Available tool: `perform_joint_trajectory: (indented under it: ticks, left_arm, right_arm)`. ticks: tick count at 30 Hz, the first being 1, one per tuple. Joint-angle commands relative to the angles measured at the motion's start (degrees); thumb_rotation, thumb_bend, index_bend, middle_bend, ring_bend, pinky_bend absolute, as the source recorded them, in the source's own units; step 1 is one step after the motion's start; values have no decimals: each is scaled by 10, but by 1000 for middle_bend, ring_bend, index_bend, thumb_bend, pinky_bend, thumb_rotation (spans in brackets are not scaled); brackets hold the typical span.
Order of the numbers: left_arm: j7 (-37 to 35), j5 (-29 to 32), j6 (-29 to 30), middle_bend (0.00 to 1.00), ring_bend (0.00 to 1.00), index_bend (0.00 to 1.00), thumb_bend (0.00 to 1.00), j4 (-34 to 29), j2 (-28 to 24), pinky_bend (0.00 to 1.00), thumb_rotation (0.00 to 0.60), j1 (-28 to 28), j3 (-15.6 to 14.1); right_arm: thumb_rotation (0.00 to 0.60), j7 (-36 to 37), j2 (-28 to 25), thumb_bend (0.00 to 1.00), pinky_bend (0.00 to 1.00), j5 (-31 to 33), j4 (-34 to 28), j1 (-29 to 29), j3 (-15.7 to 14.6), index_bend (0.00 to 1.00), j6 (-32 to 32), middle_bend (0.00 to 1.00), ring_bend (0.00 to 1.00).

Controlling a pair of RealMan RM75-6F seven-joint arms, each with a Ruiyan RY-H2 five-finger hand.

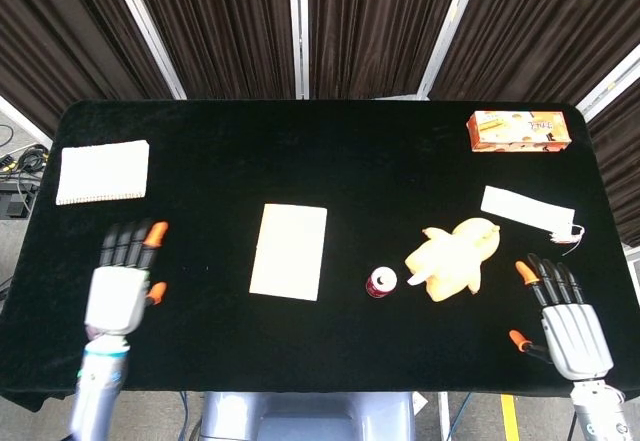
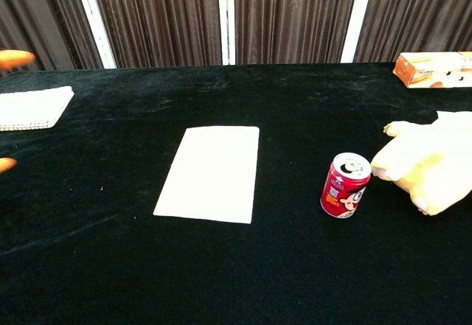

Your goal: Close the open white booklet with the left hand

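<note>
Looking across the black tabletop (image 1: 350,151), I see the flat white rectangular booklet (image 1: 289,251) lying closed, long axis up-frame, well right of my empty, spread-fingered left hand (image 1: 122,286).

Your head view looks steeply down from high above the near edge, taking in the whole table (image 1: 330,131); your chest view sits low and close, facing the far curtains (image 2: 295,15). Both share the table's middle, around the booklet (image 1: 289,251) and can (image 2: 344,186).
</note>
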State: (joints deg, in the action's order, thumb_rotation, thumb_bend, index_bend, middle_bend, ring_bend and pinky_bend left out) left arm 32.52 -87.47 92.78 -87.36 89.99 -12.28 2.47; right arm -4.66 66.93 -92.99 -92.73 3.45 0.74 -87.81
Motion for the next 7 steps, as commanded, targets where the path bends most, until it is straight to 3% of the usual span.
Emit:
perform_joint_trajectory:
  ticks: [1,7]
  left_arm:
    - [-40,6,36,0,0,0,176,-22,-33,0,600,36,-15]
    - [-104,7,72,0,0,0,146,-17,-71,0,600,82,-34]
  right_arm:
    - [600,2,-1,46,0,0,-1,0,1,0,-2,0,0]
    - [600,-3,0,45,0,-12,-4,0,0,0,-8,0,0]
